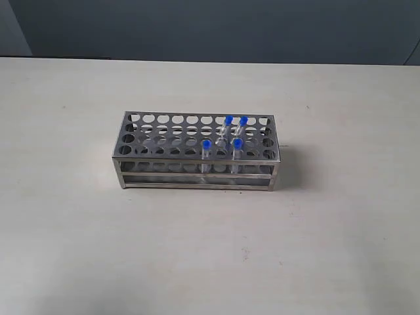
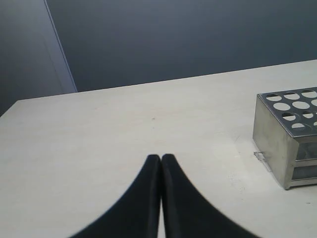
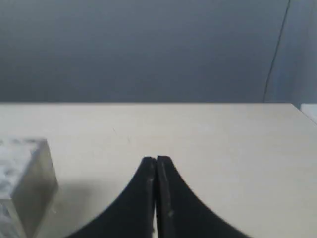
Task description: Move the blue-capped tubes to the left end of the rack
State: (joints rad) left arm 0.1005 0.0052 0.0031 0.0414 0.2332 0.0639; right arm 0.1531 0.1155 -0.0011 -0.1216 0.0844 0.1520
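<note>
Tubes (image 1: 206, 152) appear only in exterior view; left end effector (image 2: 161, 157), right end effector (image 3: 156, 159) clenched; blurred block probably rack (image 3: 22, 183).

left claw (image 2: 160, 157) closed, apart from rack (image 2: 277, 144) end.

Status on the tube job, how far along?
Nothing done: all four blue-capped tubes stand right of the middle of the rack; its left-end holes are empty. Nothing in hand: left gripper and right gripper are shut, empty, clear of the rack. Left: all four moves.
</note>
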